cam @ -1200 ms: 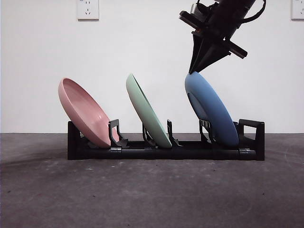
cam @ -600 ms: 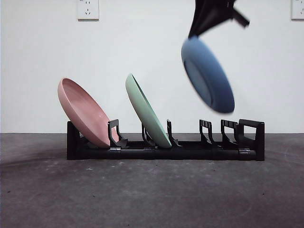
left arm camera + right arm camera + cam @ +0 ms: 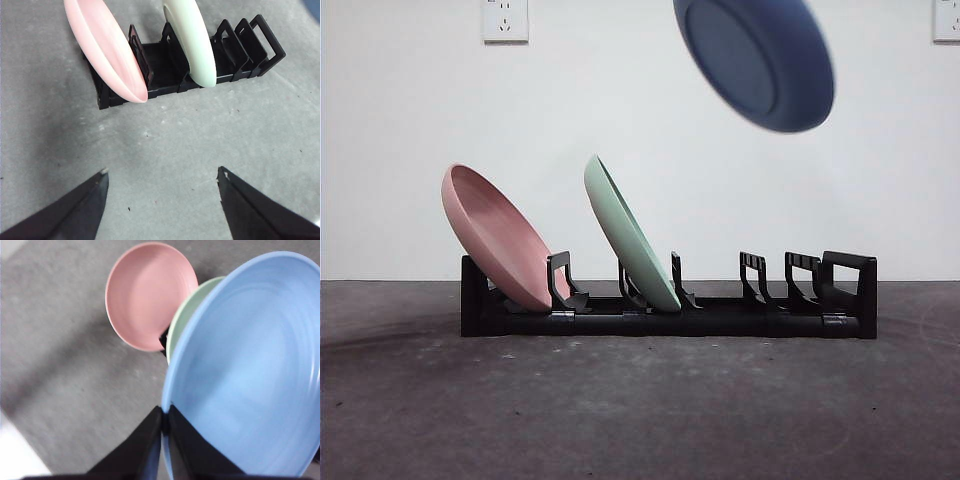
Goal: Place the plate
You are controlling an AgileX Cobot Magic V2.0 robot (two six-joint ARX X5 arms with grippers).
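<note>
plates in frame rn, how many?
3. Pink plate leans at one end of the rack, green plate leans past an empty slot, blue plate is up in the air, clamped in the right gripper.

left gripper [image 3: 161, 180]: two matte black jaws, wedge-shaped, tapering to pale, worn-looking tips; smooth, unmarked | right gripper [image 3: 165, 422]: two black jaws, flat-sided, narrowing to thin edges; no markings visible

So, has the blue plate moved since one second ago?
Yes. The blue plate left its slot at the right end of the black rack and now hangs high above it, clamped in the right pincer.
</note>
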